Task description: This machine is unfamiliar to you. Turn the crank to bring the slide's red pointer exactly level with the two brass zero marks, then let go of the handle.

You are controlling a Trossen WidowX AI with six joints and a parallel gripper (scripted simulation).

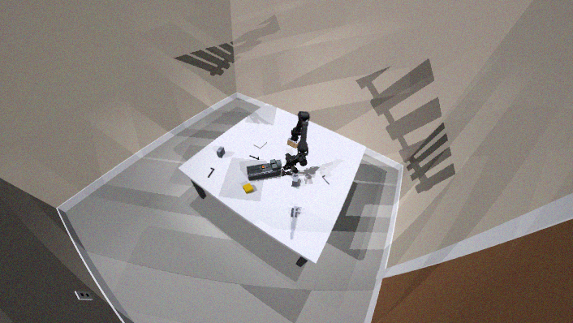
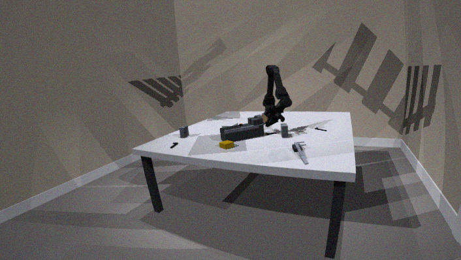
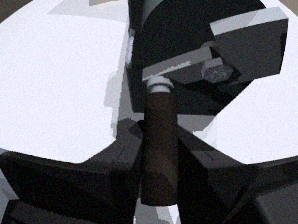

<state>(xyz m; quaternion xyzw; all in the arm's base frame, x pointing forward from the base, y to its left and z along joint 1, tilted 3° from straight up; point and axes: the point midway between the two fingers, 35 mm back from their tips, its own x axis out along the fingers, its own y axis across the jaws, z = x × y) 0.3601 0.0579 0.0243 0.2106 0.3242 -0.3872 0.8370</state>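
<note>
Handle: where the wrist view looks down at the crank, we see its dark brown handle (image 3: 160, 145) running lengthwise between the fingers.
Pincer: our gripper (image 1: 283, 172) (image 2: 267, 125) (image 3: 154, 127) is pinching that handle, a finger on each side.
Crank: we find the crank arm (image 3: 180, 65) at the pale collar topping the handle, with a hex bolt (image 3: 216, 70) farther along it and a grey block (image 3: 250, 47) beside the bolt.
Machine: we have the long dark machine (image 1: 264, 172) (image 2: 242, 132) lying on the white table (image 1: 280, 219) (image 2: 254, 166), its crank end towards the arm (image 1: 303, 135) (image 2: 277, 83).
Pointer: we spot a small orange-red patch (image 1: 263, 166) (image 2: 241, 125) on top of the machine; whether it is level with the zero marks we cannot tell.
Yellow block: we see it (image 1: 247, 188) (image 2: 226, 144) near the machine's long side.
Grey blocks: one (image 1: 296, 181) (image 2: 284, 130) stands near the gripper, another (image 1: 221, 152) (image 2: 184, 131) well apart, beyond the machine's far end.
Caliper-like tool: we see it (image 1: 294, 221) (image 2: 300, 153) lying well apart from the machine.
</note>
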